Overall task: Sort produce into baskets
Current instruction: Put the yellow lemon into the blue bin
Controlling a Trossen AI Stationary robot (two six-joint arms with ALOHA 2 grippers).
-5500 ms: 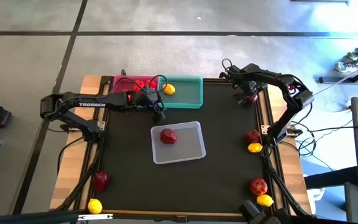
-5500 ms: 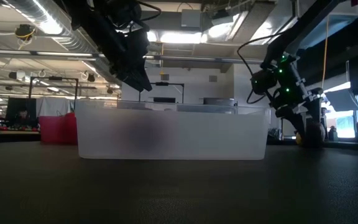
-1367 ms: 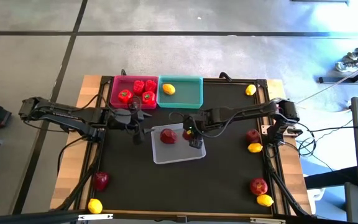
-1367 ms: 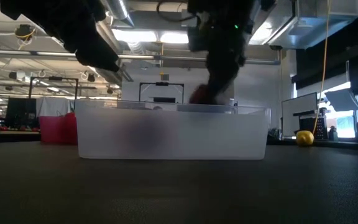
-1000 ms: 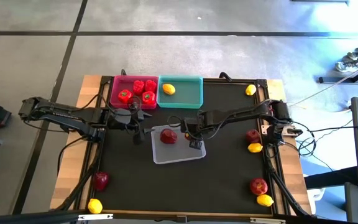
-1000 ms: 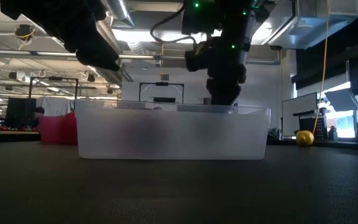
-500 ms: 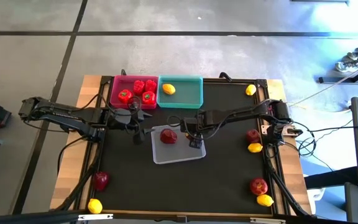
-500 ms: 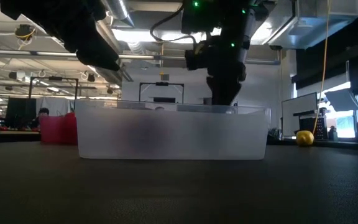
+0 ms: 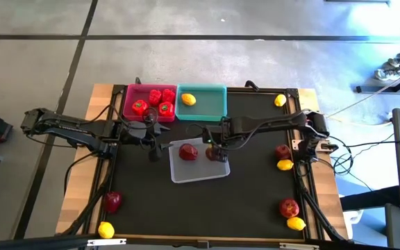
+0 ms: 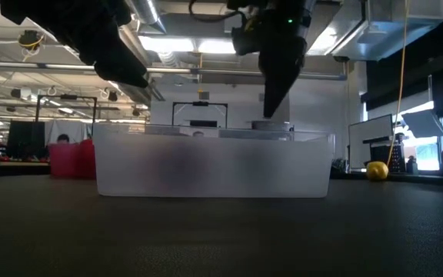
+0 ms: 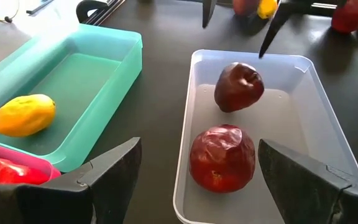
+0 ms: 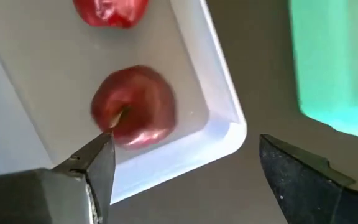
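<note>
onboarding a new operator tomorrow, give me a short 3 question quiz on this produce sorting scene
1. True or false: the clear basket holds two apples.
2. Which basket holds the only sorted lemon? A) pink B) teal C) clear
3. Fill in: the right gripper hangs with open jaws over the ____ basket.

Key:
1. True. One apple lies nearer the left gripper; the other apple lies farther along the same basket.
2. B. It lies in the teal basket; the pink basket holds red peppers.
3. clear
</note>
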